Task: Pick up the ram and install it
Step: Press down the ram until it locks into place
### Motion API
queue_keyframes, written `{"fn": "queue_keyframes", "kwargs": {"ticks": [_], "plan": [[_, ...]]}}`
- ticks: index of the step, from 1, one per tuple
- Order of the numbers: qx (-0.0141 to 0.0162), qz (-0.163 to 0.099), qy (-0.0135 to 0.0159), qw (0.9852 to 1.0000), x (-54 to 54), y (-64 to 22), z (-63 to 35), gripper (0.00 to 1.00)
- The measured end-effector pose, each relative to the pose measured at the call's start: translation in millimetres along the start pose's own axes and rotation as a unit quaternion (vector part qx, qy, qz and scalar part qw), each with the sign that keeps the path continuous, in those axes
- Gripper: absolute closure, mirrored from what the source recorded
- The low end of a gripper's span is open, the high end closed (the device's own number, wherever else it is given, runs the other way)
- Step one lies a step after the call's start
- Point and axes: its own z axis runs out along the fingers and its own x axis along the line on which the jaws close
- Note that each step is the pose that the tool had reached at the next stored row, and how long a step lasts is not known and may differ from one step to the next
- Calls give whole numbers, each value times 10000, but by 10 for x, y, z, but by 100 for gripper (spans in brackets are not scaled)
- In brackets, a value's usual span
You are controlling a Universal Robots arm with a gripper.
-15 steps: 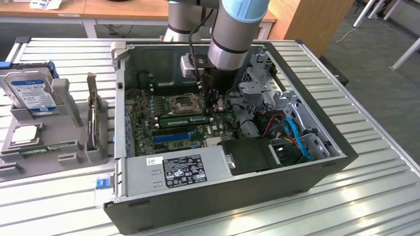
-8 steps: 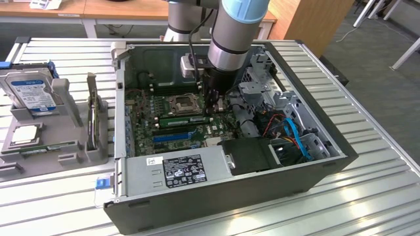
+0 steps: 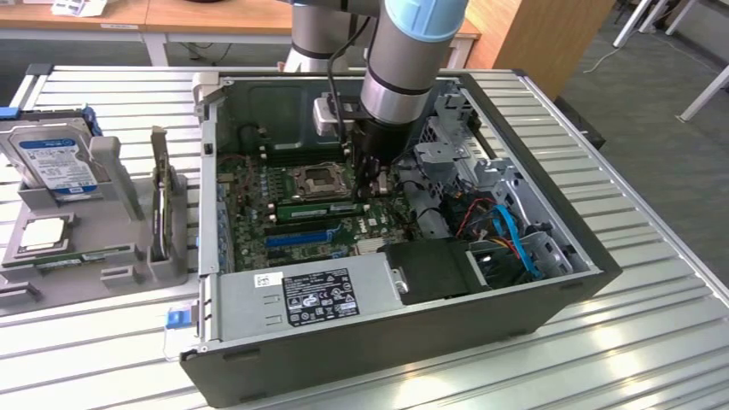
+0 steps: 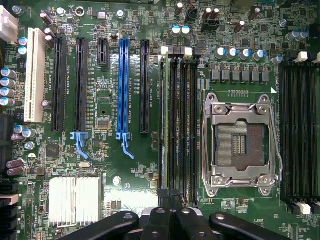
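Gripper (image 4: 167, 212) fingers stood closed over the memory slots (image 4: 177, 120) beside the CPU socket (image 4: 240, 142). The ram (image 3: 323, 210) sat in a motherboard (image 4: 110, 165) slot, inside the case (image 3: 547, 196).

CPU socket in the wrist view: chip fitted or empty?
Empty. The CPU socket shows its bare contact grid through the opening of the metal frame; no chip or cooler sits over it.

Even, bright room light — pale glare streaks the ribbed metal table (image 3: 638, 325). Inside the computer case (image 3: 535, 307) shadows deepen; the motherboard (image 4: 130, 180) appears sharp, evenly lit.
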Motion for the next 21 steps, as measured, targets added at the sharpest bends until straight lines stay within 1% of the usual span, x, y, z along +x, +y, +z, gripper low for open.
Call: {"fn": "queue_keyframes", "kwargs": {"ticks": [11, 13, 21], "plan": [[-1, 0, 2, 10000, 1, 0, 9, 90], [0, 0, -3, 10000, 0, 0, 3, 90], [-1, 0, -1, 10000, -8, 9, -150, 90]]}}
